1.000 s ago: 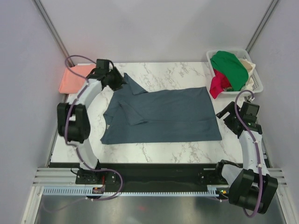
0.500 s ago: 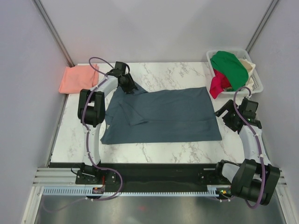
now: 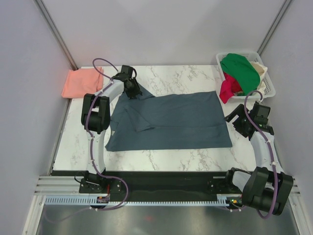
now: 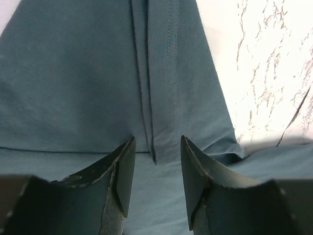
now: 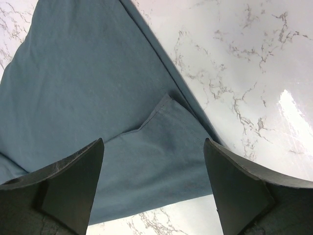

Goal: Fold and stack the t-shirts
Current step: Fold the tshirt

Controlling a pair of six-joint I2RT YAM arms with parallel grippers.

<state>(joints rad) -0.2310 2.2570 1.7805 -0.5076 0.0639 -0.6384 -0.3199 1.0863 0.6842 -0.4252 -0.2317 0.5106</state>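
Slate-blue cloth fills the middle of the counter (image 3: 186, 73): your slate-blue t-shirt (image 3: 171, 120) lies flat, its body running toward the right edge. Your left gripper (image 4: 156, 147) sits low at the shirt's far-left corner, jaws parted only narrowly and straddling the stitched sleeve hem (image 4: 159, 98). That looks set for a pinch, but nothing is clamped. Your right gripper (image 5: 154, 147) hangs wide and empty over the shirt's bottom hem by the right edge, likely placed to take that end for a fold. The salmon-pink t-shirt (image 3: 78, 82) rests folded at the far-left corner, apart from the work, probably as the stack's base.
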